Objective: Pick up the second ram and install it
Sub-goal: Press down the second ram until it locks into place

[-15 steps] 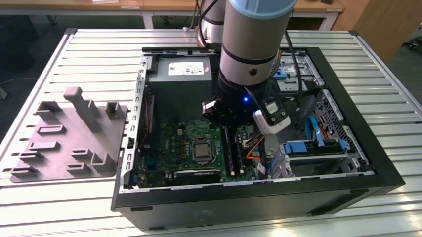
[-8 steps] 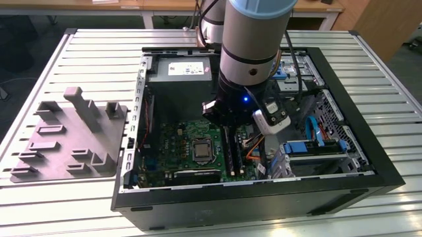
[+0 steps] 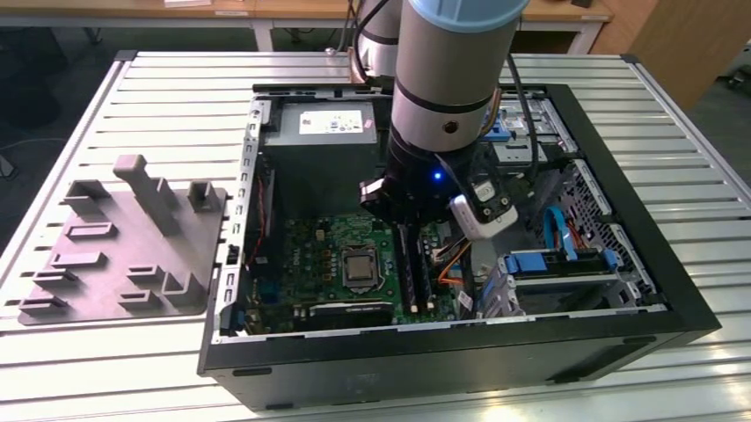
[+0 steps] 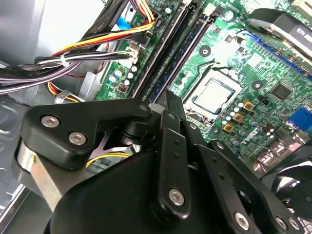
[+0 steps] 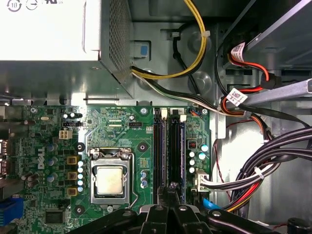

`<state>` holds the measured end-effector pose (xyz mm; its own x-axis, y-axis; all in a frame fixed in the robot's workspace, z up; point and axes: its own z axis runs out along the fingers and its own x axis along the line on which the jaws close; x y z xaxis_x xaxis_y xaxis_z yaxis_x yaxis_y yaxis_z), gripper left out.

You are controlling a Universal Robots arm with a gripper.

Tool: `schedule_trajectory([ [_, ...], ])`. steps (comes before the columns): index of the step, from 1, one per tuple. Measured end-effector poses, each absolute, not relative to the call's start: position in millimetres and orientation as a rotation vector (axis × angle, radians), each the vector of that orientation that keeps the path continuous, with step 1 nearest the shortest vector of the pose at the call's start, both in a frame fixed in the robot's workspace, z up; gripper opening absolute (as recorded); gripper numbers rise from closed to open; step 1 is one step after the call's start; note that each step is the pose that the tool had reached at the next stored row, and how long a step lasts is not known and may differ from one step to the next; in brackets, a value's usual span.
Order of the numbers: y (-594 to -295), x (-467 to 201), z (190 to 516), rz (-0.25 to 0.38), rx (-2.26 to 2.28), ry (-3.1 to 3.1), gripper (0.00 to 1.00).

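Fingers (image 4: 168, 126) of the gripper (image 4: 163, 100) are drawn close together, and their tips sit at one end of the second ram (image 4: 180, 58). I cannot tell whether they pinch the stick or only press on it.

In the exterior view the open computer case (image 3: 470, 352) lies on a slatted metal table (image 3: 176, 88) and takes up the middle and right of the frame. The arm reaches down into it from the top centre, with the gripper (image 3: 411, 209) low over the green motherboard (image 3: 334, 251).

The second ram (image 3: 407, 259) runs from under the gripper toward the lower edge of the case. It stands edge-up along one of the long black slots, just beside the square processor socket (image 3: 355, 265) on the exterior view's right.

In the first wrist view the second ram (image 5: 178, 146) lies between the socket (image 5: 109, 178) and a row of small round capacitors, one end under the gripper (image 5: 171, 187).

The grey power supply box (image 3: 323, 132) fills the case's upper left corner.

A grey holder tray (image 3: 129, 237) rests on the table at the exterior view's left, right beside the case.
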<state>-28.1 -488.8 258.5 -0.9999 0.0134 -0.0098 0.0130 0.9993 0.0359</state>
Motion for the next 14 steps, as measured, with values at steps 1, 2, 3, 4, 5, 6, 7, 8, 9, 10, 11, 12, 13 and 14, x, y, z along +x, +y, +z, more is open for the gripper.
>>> schedule_trajectory([
  [1, -488.8, -28.1, 258.6, 0.056, 0.021, 3.131, 0.10],
  [2, -488.8, -28.1, 258.6, 0.056, 0.021, 3.131, 0.10],
  [3, -488.8, -28.1, 258.6, 0.056, 0.021, 3.131, 0.10],
  [4, -488.8, -28.1, 258.6, 0.056, 0.021, 3.131, 0.10],
  [5, -488.8, -28.1, 258.7, 0.056, 0.021, 3.131, 0.10],
  [6, -488.8, -28.1, 258.7, 0.056, 0.021, 3.131, 0.10],
  [7, -488.7, -28.1, 258.7, 0.056, 0.021, 3.131, 0.10],
  [8, -488.5, -28.1, 258.8, 0.056, 0.021, 3.131, 0.10],
  [9, -488.2, -28.0, 258.8, 0.056, 0.020, 3.131, 0.10],
  [10, -487.6, -28.1, 258.5, 0.056, 0.021, 3.131, 0.10],
  [11, -486.8, -28.2, 258.3, 0.056, 0.021, 3.131, 0.10],
  [12, -485.6, -28.2, 258.1, 0.056, 0.021, 3.131, 0.10],
  [13, -484.2, -28.1, 258.0, 0.056, 0.021, 3.131, 0.10],
  [14, -482.7, -28.1, 257.8, 0.056, 0.021, 3.131, 0.10],
])
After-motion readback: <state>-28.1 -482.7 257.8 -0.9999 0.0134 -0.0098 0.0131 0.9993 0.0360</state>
